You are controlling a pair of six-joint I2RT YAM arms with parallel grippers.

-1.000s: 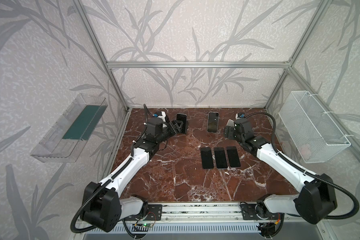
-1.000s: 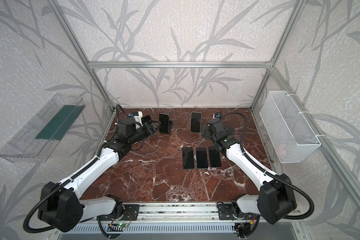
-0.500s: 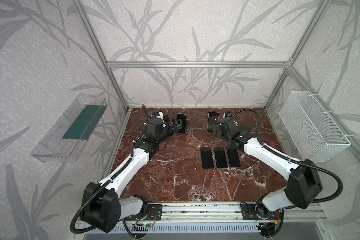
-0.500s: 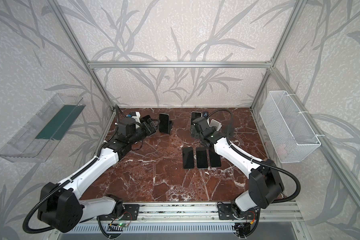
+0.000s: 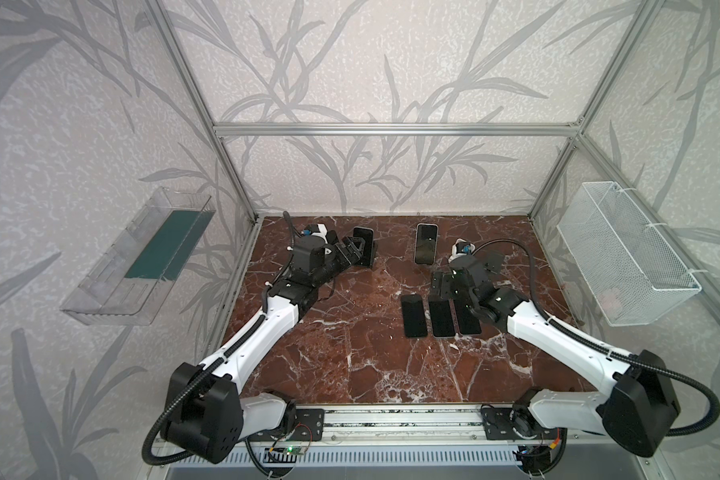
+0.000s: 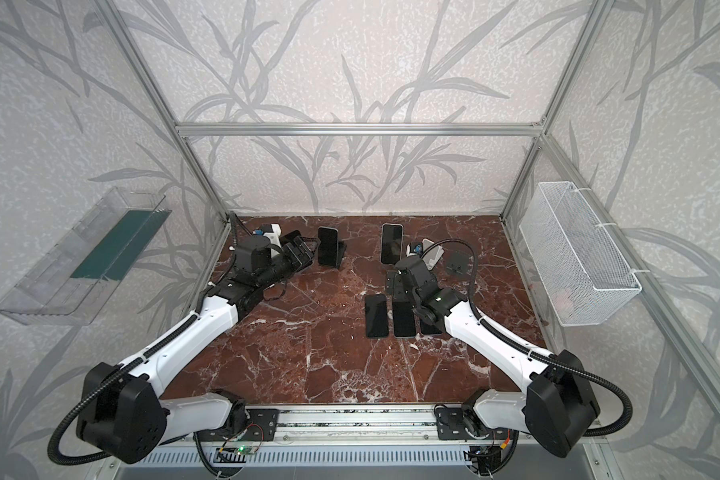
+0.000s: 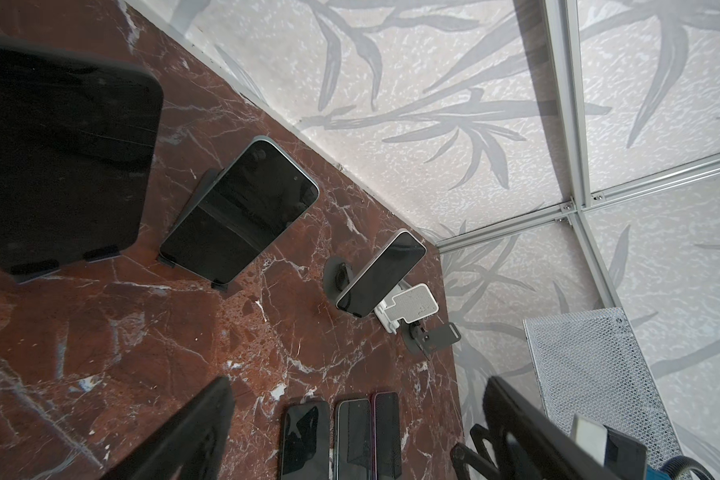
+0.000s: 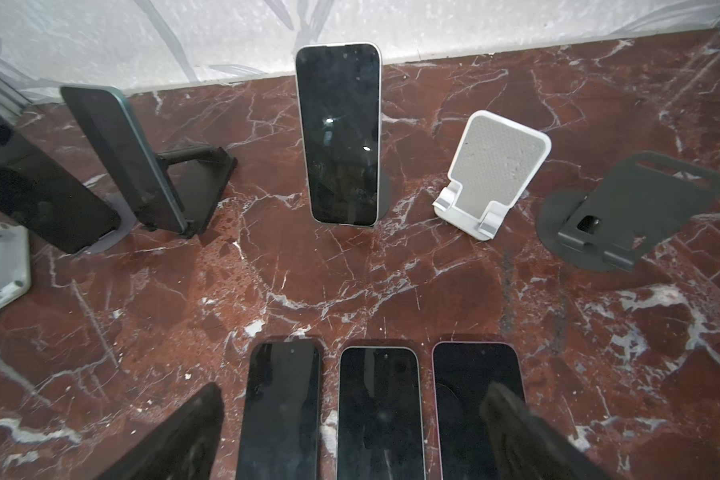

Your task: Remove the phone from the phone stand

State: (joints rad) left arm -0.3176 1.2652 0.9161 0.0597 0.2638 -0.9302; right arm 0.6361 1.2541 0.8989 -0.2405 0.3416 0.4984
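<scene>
Because the silver-rimmed phone [image 8: 337, 133] leans on its stand [image 8: 385, 195] at the far edge of the tabletop [image 8: 433, 291], top free to pinch, my right pincer [image 8: 354, 392] hangs spread over the three flat phones [image 8: 379, 415], facing it; left pincer [image 7: 358, 386] spread, empty.

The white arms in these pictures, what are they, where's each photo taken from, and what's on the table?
They are robot arms, a left arm and a right arm, each ending in a pincer. Two pictures look down from overhead; two come from cameras on the wrists. On the table three flat phones lie side by side, three propped phones lean on stands, and a white stand and black stand are empty. The left pincer and right pincer are open, holding nothing.
</scene>
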